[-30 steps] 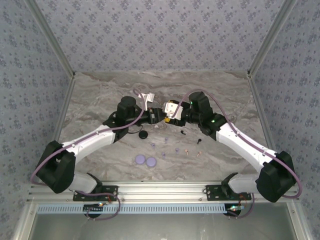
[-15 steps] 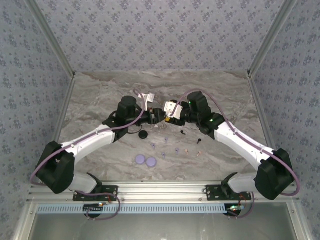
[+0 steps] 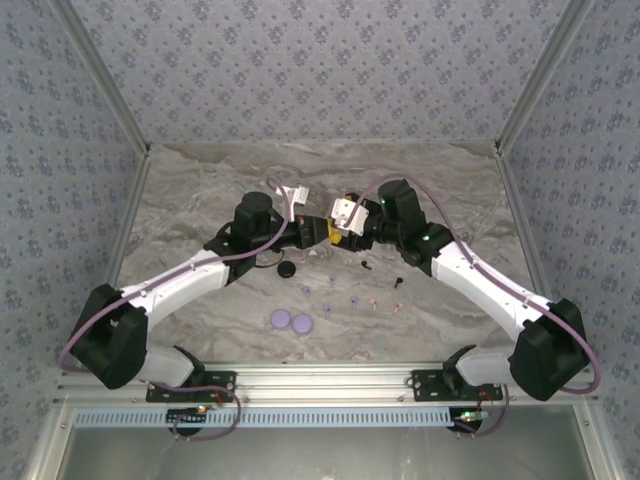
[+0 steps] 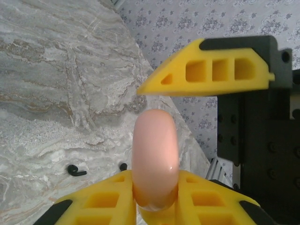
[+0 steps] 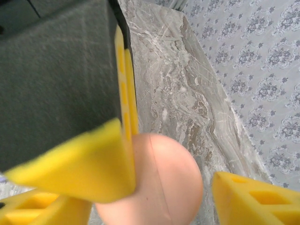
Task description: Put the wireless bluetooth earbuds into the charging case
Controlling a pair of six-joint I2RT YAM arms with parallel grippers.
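A pale pink round charging case point(image 4: 154, 154) hangs above the table, closed, its seam showing on the case point(image 5: 161, 187). My left gripper point(image 4: 154, 190) is shut on it, with its yellow fingers point(image 4: 101, 201) pressed on both flat faces. My right gripper point(image 5: 152, 192) is open and straddles the case, its right finger point(image 5: 253, 197) apart from it. Both grippers meet over the middle of the table, left gripper point(image 3: 318, 232) and right gripper point(image 3: 345, 222). Tiny earbuds lie on the marble below: black earbuds point(image 3: 368, 266), lavender earbuds point(image 3: 326, 309) and pale pink earbuds point(image 3: 373, 303).
Two lavender discs point(image 3: 290, 321) and a black disc point(image 3: 287, 270) lie on the table near the earbuds. A black earbud point(image 4: 75, 170) shows on the marble under the held case. Patterned walls point(image 3: 320, 70) close in the back and both sides.
The right gripper's jaws have spread wider around the pink case. The left gripper has closed tighter on it. Both arms have stayed almost where they were.
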